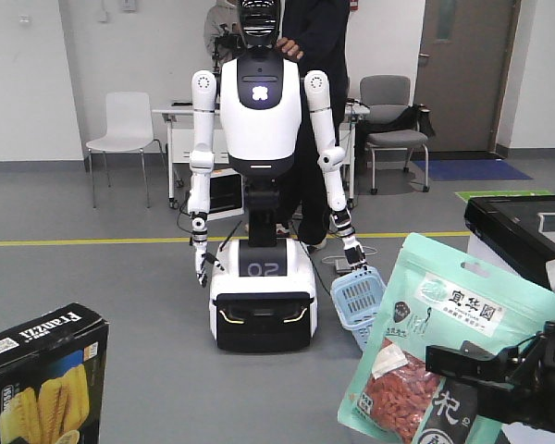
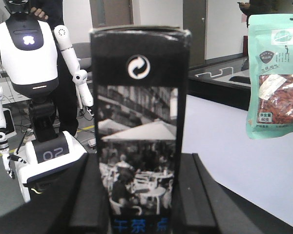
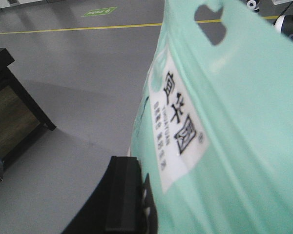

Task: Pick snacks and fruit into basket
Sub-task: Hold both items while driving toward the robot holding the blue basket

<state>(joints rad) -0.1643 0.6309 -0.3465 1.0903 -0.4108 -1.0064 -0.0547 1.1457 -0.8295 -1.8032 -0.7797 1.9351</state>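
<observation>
**Facing view, with both wrist views.** A white robot (image 1: 259,120) stands on the grey floor (image 1: 120,277). The blue basket (image 1: 359,301) hangs tilted at its hand on the picture's right, well apart from both snacks.

**Teal pouch** (image 1: 444,310): held upright in the air. The right gripper (image 1: 467,370) is clamped on its right side edge, with one finger (image 3: 124,195) pressed against its face.

**Black Franzzi box** (image 2: 139,122): upright. The left gripper (image 2: 144,195) is clenched on it, with a finger against each side wall.
</observation>
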